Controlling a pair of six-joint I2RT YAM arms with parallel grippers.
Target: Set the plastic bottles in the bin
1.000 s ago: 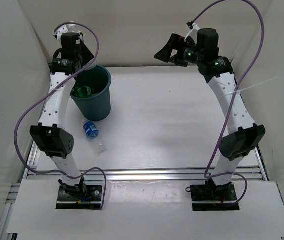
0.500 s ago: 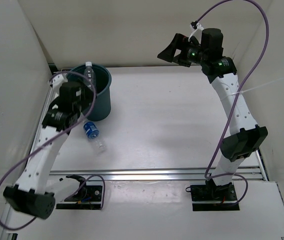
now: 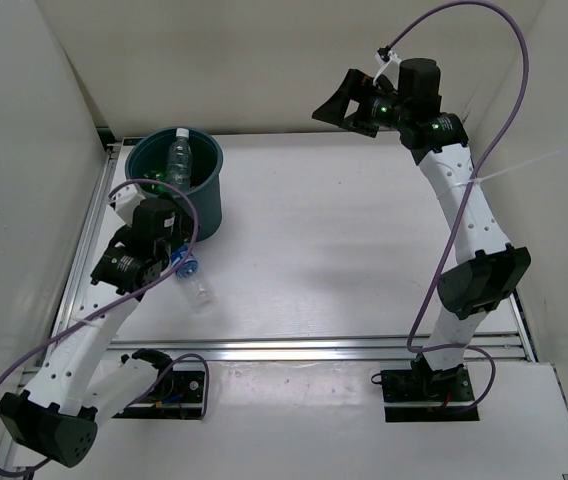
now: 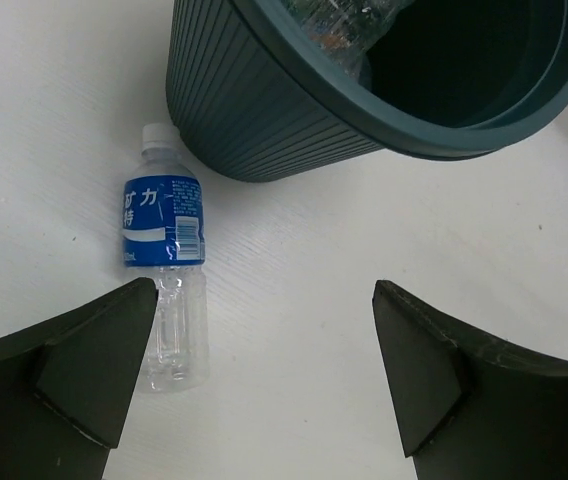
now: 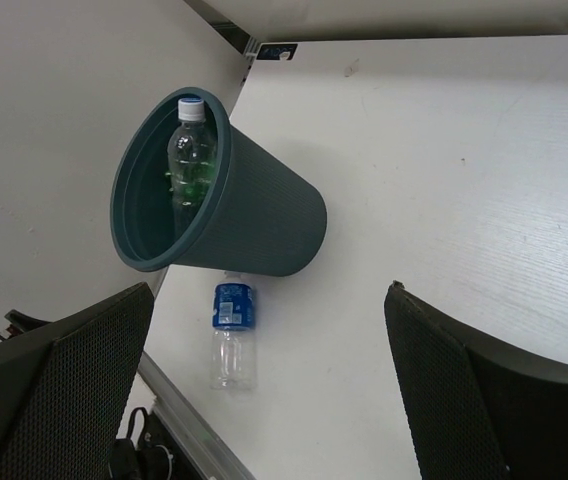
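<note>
The left gripper (image 4: 264,300), jaws apart and empty, hovers at left over the blue-label bottle (image 4: 164,240), which lies on the table just beside the bin (image 3: 204,212). The right gripper (image 3: 332,98), also apart, hangs at upper right. A clear bottle (image 3: 177,158) leans inside the bin.

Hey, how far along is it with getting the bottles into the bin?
Partly done: a clear bottle and a green bottle already show inside the bin. Nothing is in hand: the left jaws stand open over the blue-label bottle, lying on the table beside the bin, and the right jaws are open, raised away. That bottle is what is left.
</note>
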